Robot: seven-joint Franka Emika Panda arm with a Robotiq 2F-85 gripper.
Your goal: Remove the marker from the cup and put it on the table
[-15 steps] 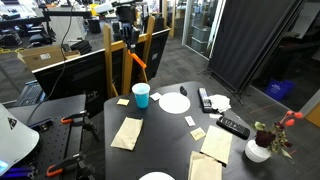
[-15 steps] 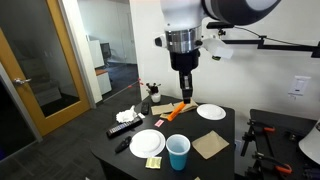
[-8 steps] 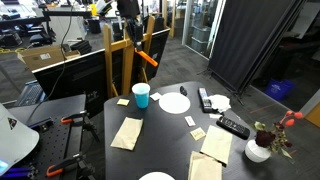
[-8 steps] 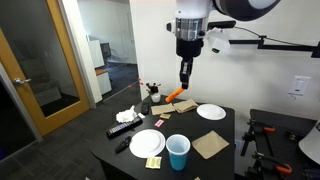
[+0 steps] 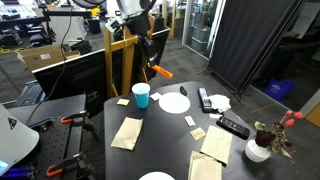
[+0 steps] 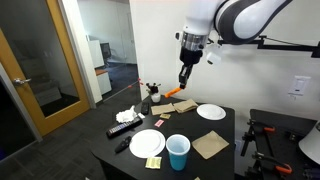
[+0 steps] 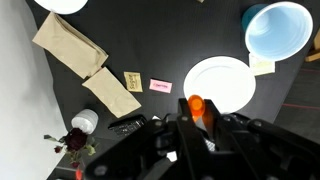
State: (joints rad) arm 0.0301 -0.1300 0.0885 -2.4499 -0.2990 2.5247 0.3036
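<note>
My gripper is shut on the orange marker and holds it high above the dark round table. In an exterior view the marker sticks out slantwise below the fingers. In the wrist view the marker's orange tip shows between the black jaws, over a white plate. The cyan cup stands empty on the table, to the left of and below the gripper; it also shows in an exterior view and in the wrist view.
White plates, brown napkins, sticky notes, black remotes and a white vase with flowers lie on the table. A black clamp stand is beside it.
The gripper has swung away from the cup toward the middle of the table, carrying the marker with it.
</note>
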